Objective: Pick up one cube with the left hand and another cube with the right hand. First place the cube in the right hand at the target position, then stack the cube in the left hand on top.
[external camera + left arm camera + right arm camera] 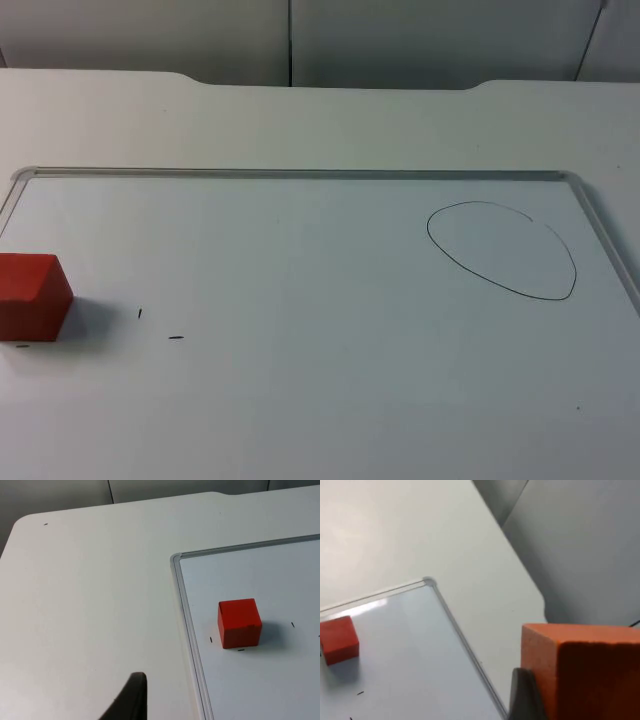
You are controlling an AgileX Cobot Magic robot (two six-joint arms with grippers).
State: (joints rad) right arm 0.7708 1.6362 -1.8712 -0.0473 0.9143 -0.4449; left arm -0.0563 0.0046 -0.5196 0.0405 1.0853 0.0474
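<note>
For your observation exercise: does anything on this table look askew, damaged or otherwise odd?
Nothing stands out. One red cube sits flat on the whiteboard near its left edge, undamaged. The right gripper holds an orange cube. The hand-drawn ring is lopsided. The left gripper waits beside the board.

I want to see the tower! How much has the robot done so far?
One step looks done: the right gripper holds an orange cube up off the table. The red cube sits on the whiteboard, untouched, with the left gripper off to the side over the table. The drawn circle has nothing in it. Left: grab the red cube, place the orange one, stack.
</note>
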